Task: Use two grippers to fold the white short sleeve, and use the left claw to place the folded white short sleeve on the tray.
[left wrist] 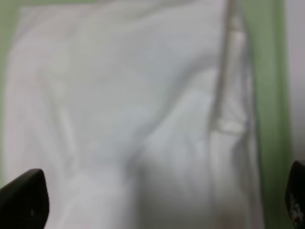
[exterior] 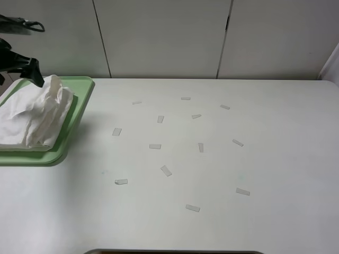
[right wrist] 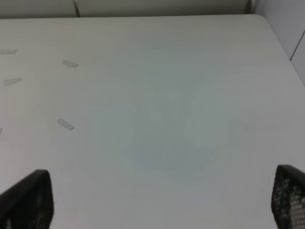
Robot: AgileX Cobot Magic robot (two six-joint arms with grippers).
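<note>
White short sleeve (exterior: 29, 119), left edge cropped

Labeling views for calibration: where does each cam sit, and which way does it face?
Exterior high: above the table, looking down; left gripper by the tray.
Left wrist: close over the white short sleeve, fingertips wide apart.
Right wrist: over bare table, open fingertips show.
Shared: shirt on tray; tape strips.

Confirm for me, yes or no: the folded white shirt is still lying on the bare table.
No: in the high view the white short sleeve lies folded on the tray at the table's left edge.
</note>
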